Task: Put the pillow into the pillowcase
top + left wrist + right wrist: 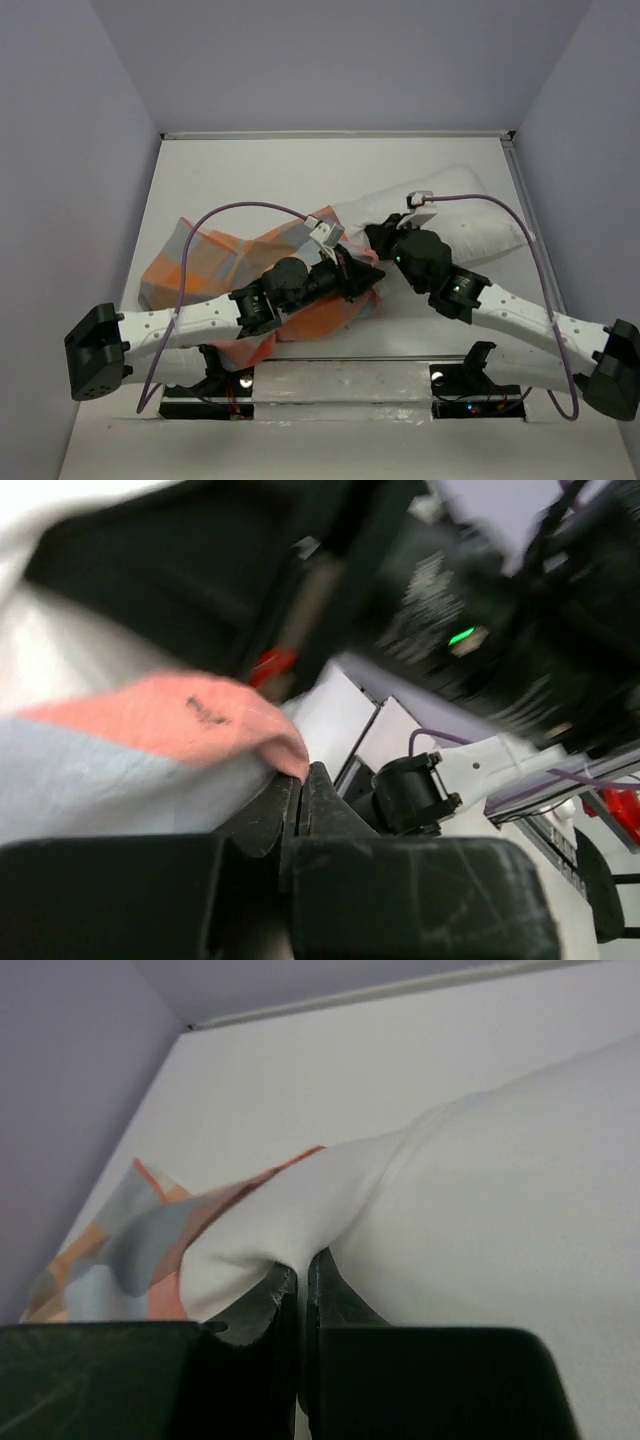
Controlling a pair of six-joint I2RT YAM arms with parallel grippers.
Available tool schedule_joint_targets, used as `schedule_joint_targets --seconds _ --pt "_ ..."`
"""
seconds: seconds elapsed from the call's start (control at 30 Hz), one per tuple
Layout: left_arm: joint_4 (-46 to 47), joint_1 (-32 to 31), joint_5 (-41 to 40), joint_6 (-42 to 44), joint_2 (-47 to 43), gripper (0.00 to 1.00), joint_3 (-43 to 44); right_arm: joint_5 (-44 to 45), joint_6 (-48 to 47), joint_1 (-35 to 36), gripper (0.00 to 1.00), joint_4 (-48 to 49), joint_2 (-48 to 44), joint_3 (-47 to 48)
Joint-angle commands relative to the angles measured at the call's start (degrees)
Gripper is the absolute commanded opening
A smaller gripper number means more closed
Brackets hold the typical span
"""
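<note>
Two grippers work close together near the middle of the tabletop. Left gripper: jaws closed to a thin slit, pinching an edge of the pillowcase where an orange check meets a grey-blue one. Right gripper: jaws closed likewise, nipping a small fold of the pillow at its left end. Location of parts: the pillowcase lies crumpled on the left half of the table, from near the left edge toward the centre, partly under the left arm. The pillow lies on the right half, slanting from the centre toward the right edge, well apart from the near edge. The gripped end of the pillow touches or overlaps the pillowcase; whether it sits inside the opening cannot be determined from these views. Handling, as judged: the pillow is light, plump and compressible, so a pinch gathers only the outer cover and the filling lags behind. Grip it at a corner or an end, where the cloth bunches firmly. The pillowcase is thin and limp, with no stiffness; its mouth collapses unless held at the hem. Take a single layer of the hem, not both, or the opening is pinched shut. Neither item is fragile; fabric slipping from the pads is the principal risk.
</note>
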Motion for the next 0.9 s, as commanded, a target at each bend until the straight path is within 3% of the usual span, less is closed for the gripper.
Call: schedule_joint_targets --seconds 0.0,0.03,0.07,0.13,0.17,0.3,0.37,0.4,0.53,0.6,0.73,0.87 --pt "5.86 -0.01 1.98 -1.09 0.96 0.18 -0.89 -1.64 10.12 2.17 0.00 9.64 6.21 -8.45" --pt "5.77 -0.01 1.98 -1.09 0.53 0.33 -1.15 -0.68 11.08 2.79 0.00 9.65 6.39 -9.70" --pt "4.55 -0.01 1.98 -1.01 0.09 0.63 -1.24 0.28 11.88 3.49 0.00 9.65 6.13 -10.93" --pt "1.14 0.33 1.71 -0.22 -2.28 0.83 -0.11 1.00 13.28 3.50 0.00 8.42 4.12 -13.91" --pt "-0.63 0.68 1.80 0.48 -3.33 0.99 0.77 0.73 13.90 3.50 0.00 7.63 3.15 -14.71" --pt "-12.48 2.18 -1.09 4.35 -9.22 0.99 7.80 0.56 13.65 4.02 0.00 3.07 -2.21 -16.65" --pt "-19.87 4.46 -5.65 5.85 -11.51 0.99 11.58 -0.06 12.42 4.02 0.19 -1.68 -3.97 -15.95" --pt "-21.89 5.86 -8.02 6.63 -12.04 0.99 12.46 -0.84 11.72 4.02 0.38 -4.48 -5.46 -14.99" --pt "-30.25 16.57 -12.59 7.43 -9.95 0.99 13.35 -1.55 7.33 4.02 0.77 -14.75 -6.26 -9.20" --pt "-32.36 18.43 -16.72 8.83 -6.71 0.99 13.79 -0.25 5.13 4.02 0.82 -18.98 -6.09 -4.91" --pt "-35.79 20.37 -23.15 11.21 -0.46 0.99 15.55 0.38 -1.11 2.97 0.81 -21.55 -3.02 3.00" --pt "-34.41 22.22 -21.50 12.35 5.08 0.95 16.07 -1.72 -4.46 -6.57 0.88 -21.99 4.88 8.91"
